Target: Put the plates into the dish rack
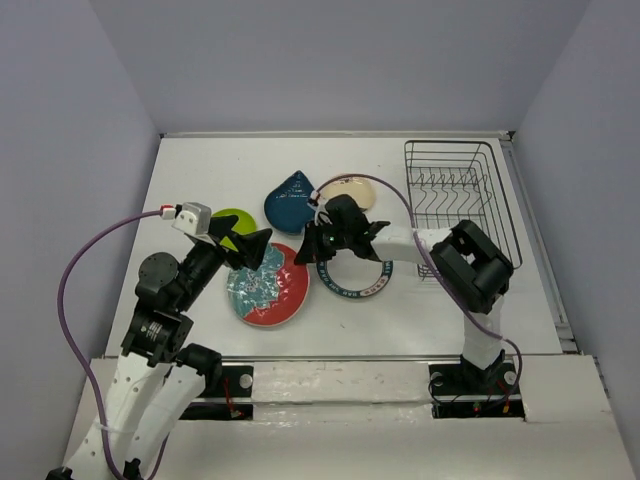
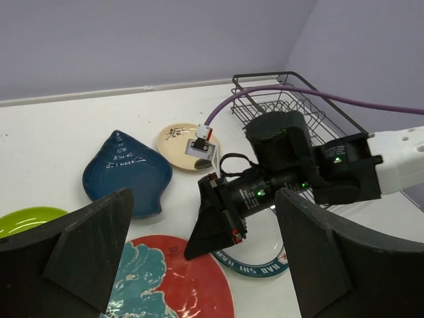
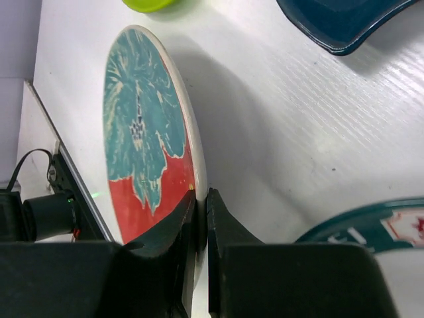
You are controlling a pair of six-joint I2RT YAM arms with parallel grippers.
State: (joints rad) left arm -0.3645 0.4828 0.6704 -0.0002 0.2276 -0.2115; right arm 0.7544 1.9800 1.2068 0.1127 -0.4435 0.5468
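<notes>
My right gripper [image 3: 201, 199] is shut on the far right rim of the red-and-teal floral plate [image 3: 139, 126], one finger on top and one under the edge. That plate [image 1: 265, 290] lies at the table's front middle. My left gripper [image 1: 243, 243] hangs open well above its left part, holding nothing. The white plate with the navy rim [image 1: 355, 275] sits to the right, partly under my right arm. Behind are the lime-green plate [image 1: 235, 222], the dark teal teardrop plate [image 1: 292, 200] and the small cream plate [image 1: 350, 190]. The black wire dish rack [image 1: 455, 195] stands at the back right with nothing in it.
A purple cable [image 1: 385, 190] loops from my right wrist over the cream plate toward the rack. The table's front edge [image 1: 330, 357] runs just below the floral plate. Purple-grey walls close in the table at the back and both sides.
</notes>
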